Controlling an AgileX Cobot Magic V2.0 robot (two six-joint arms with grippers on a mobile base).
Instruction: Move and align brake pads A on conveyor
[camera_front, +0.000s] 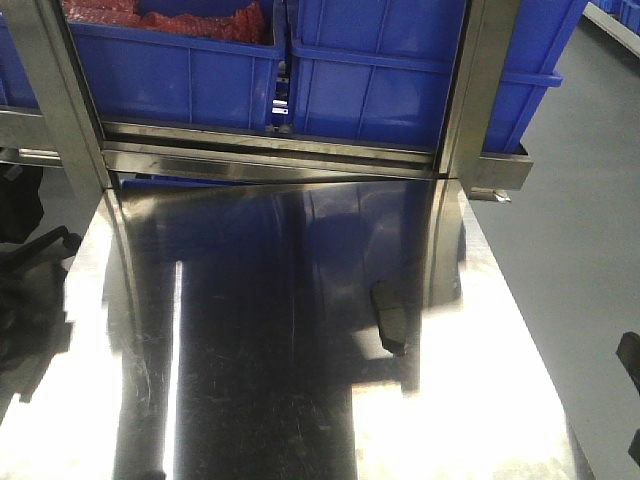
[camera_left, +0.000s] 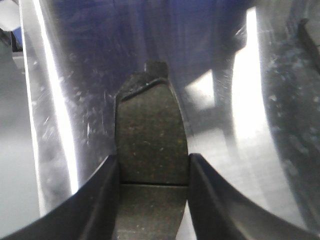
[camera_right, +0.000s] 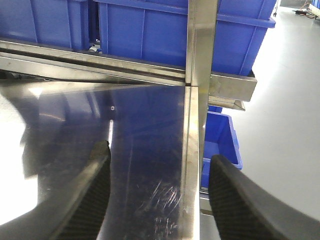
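Brake pad A (camera_left: 150, 115), friction face up, is sitting between the fingers of my left gripper (camera_left: 152, 157), which is clamping its two long edges over the steel counter (camera_left: 75, 75). I am aiming to grip across the groove so it travels level. Farther off, another pad (camera_front: 390, 318) is lying on the counter. My right gripper (camera_right: 161, 155) is hanging wide open and empty. No conveyor is showing.

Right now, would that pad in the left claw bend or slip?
Likely stiff: the pad looks flat and unbent in the left gripper. Probably heavy for its size, given its metal backing. Its gritty face should resist slipping, though it might slide on the shiny table.
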